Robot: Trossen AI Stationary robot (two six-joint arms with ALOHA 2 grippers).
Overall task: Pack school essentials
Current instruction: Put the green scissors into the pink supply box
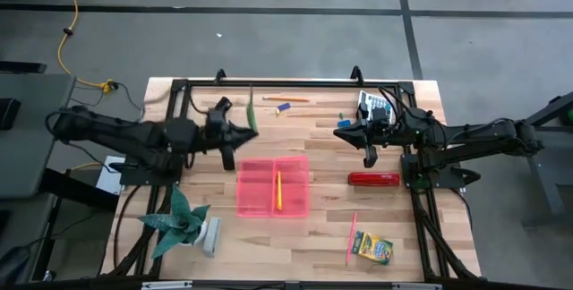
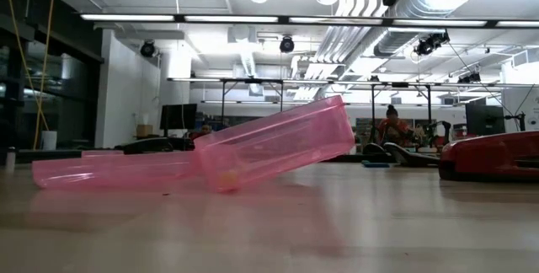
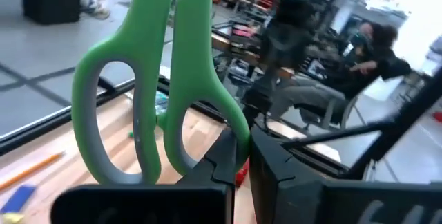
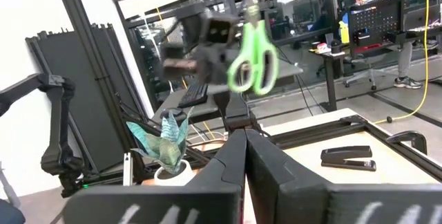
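green-handled scissors [image 3: 162, 92] hang clamped in your left tool [image 1: 235, 136] above the tabletop [image 1: 313, 236] near its far edge, handles clear only from the wrists; right tool [image 1: 345, 130] is shut, empty.

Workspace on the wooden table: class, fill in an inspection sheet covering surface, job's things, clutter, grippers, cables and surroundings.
Surface: wooden table, framed by black rails.
Job's things: open pink case at centre with a yellow pencil inside; green scissors held in the air; crayon box and pink pencil at the near edge; orange pencil and blue eraser at the far edge.
Clutter: red stapler, calculator, potted plant.
Grippers: left gripper shut on the scissors; right gripper shut, holding nothing.
Cables: yellow cable on the floor.
Surroundings: workshop with a seated person.
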